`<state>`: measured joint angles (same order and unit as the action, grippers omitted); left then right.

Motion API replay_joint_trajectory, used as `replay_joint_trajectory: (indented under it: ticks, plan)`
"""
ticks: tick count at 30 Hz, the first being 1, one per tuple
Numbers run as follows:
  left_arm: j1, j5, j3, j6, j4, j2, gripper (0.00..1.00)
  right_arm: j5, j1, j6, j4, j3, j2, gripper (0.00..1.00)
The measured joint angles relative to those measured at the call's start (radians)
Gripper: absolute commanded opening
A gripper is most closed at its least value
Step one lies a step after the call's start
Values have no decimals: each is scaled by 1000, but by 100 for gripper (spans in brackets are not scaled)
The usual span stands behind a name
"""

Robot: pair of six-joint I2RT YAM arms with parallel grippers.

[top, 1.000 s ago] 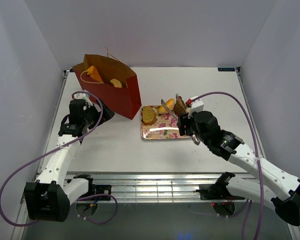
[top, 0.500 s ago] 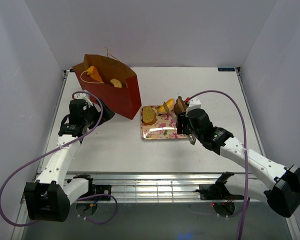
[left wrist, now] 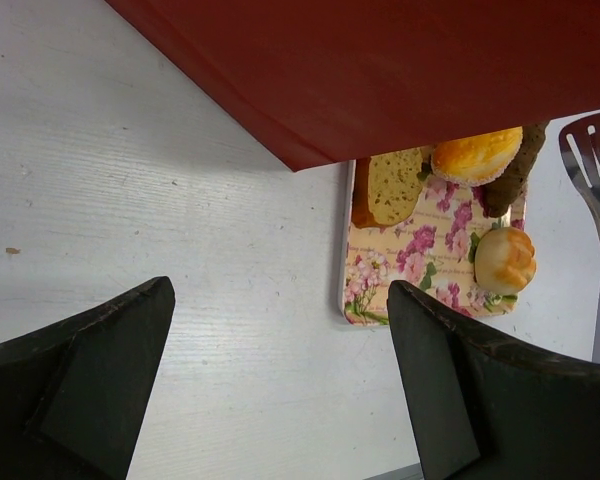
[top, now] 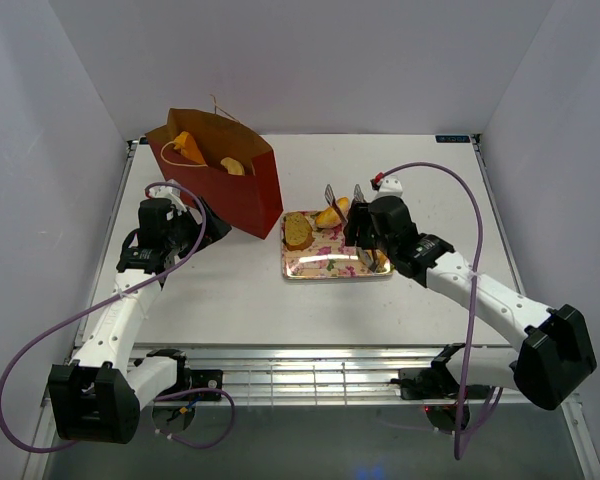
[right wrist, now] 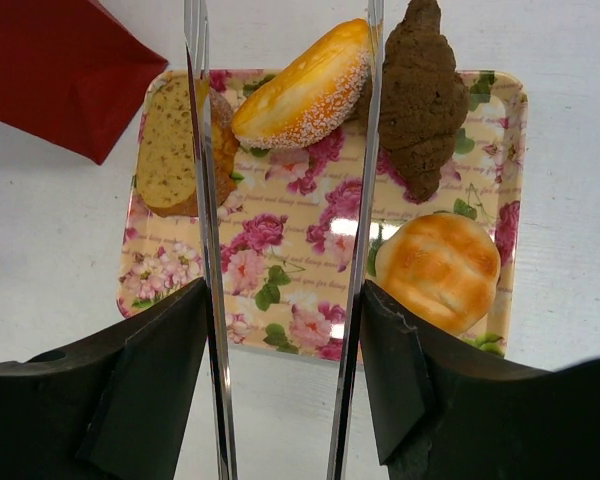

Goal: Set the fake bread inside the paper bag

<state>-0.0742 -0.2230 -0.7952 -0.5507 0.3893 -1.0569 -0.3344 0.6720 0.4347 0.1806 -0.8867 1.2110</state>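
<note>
The dark red paper bag [top: 225, 188] stands open at the back left with two pastries [top: 190, 148] inside. A toast slice [right wrist: 170, 150], an orange sesame roll [right wrist: 305, 98], a brown croissant [right wrist: 420, 95] and a round bun [right wrist: 440, 268] lie on the floral tray [right wrist: 280, 290]. My right gripper [right wrist: 285, 330] is shut on metal tongs [right wrist: 205, 200], whose spread arms straddle the orange roll [top: 331, 214]. My left gripper [left wrist: 280, 340] is open and empty above the table, beside the bag's lower edge [left wrist: 380, 70].
The tray [top: 325, 265] lies just right of the bag, its far left corner close to the bag's corner. The tongs' slotted tip [left wrist: 592, 160] shows at the right edge of the left wrist view. Bare white table [top: 230, 300] surrounds the tray.
My right arm has swung left and forward over the tray, bringing the tongs from the brown croissant's side to either side of the orange roll. The left arm has not moved.
</note>
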Motion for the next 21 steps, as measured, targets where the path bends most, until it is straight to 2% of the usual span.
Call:
replay_joint_trajectory:
  ticks: [21]
  plan:
    - [0, -26, 0, 0, -1, 0, 98, 144, -103, 82, -28, -22, 125, 63]
